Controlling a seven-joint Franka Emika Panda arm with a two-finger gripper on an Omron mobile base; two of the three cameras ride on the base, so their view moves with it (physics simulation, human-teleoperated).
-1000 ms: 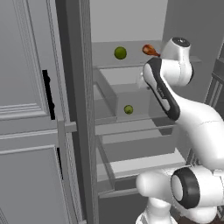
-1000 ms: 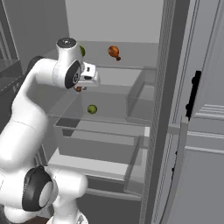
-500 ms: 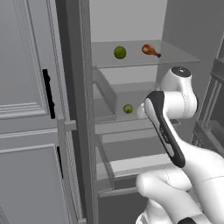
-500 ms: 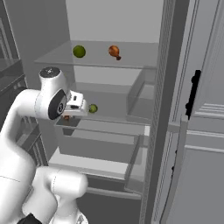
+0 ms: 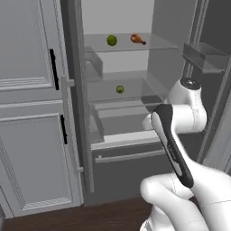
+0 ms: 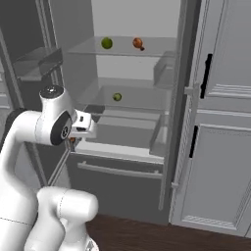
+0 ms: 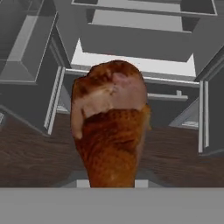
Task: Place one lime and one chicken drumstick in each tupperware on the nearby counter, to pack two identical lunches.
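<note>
**One drumstick out, rest still in the fridge**

Your fridge stands open with two limes and a drumstick left on its shelves. The jaws are clamped on the other chicken drumstick, down in front of the fridge. Looks like early days.

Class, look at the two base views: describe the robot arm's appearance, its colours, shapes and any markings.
The arm is glossy white, built of rounded, tubular links. A dark strip runs along one link, and dark round caps mark its joints. The blocky white hand carries dark detailing. No cables are visible, but there is small lettering on the dark strip.
</note>
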